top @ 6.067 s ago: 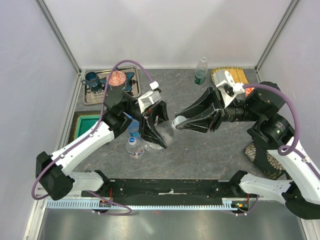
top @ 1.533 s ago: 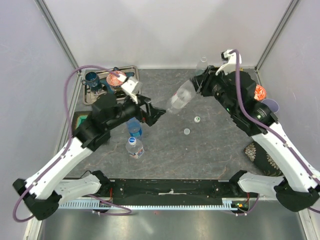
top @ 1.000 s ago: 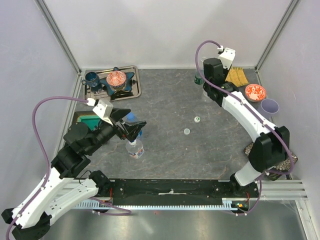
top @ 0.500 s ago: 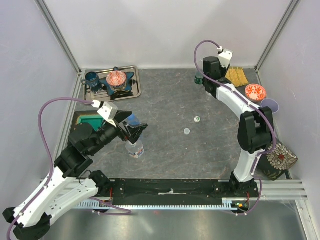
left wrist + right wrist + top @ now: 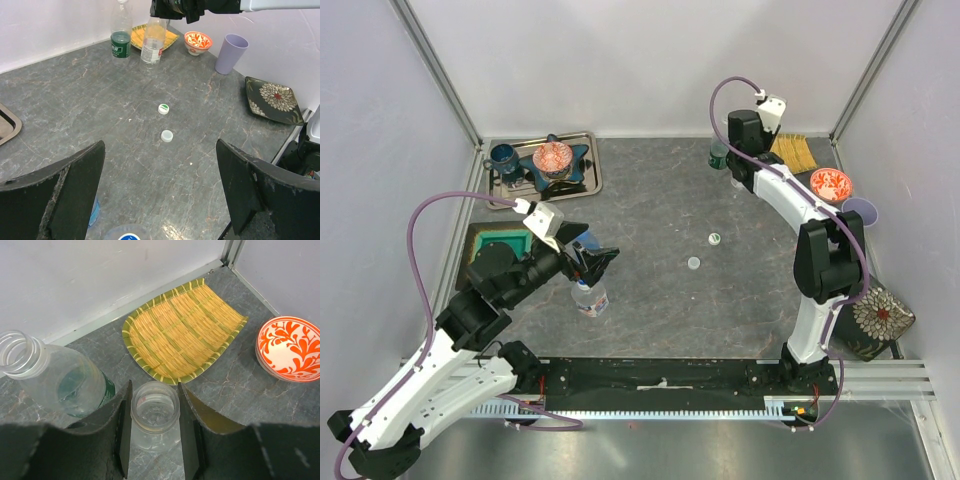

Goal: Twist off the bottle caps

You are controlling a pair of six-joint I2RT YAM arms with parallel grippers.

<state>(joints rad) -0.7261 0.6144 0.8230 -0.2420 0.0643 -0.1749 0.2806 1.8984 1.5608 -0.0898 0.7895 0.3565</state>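
Observation:
My right gripper (image 5: 154, 407) is shut on the open neck of the plain clear bottle (image 5: 155, 415), which stands upright at the back of the table. Beside it stands the greenish bottle (image 5: 60, 382), also uncapped (image 5: 718, 153). Two loose caps, a green-white cap (image 5: 163, 108) and a white cap (image 5: 167, 135), lie mid-table. My left gripper (image 5: 592, 262) hangs open with nothing between its fingers, just above the labelled clear bottle (image 5: 588, 297), whose blue cap (image 5: 127, 235) is on. The blue-tinted bottle (image 5: 586, 240) is mostly hidden beneath that gripper.
A woven yellow tray (image 5: 182, 332) and a red-patterned bowl (image 5: 290, 347) sit right of the held bottle. The lilac cup (image 5: 230, 46) and a dark floral plate (image 5: 275, 100) stand at the right edge. A metal tray (image 5: 585, 180) with a mug and bowl is back left.
The right arm carried the clear bottle to the back and set it beside the greenish one. The left arm drew back over the two bottles on the left. Little movement in the last half second.

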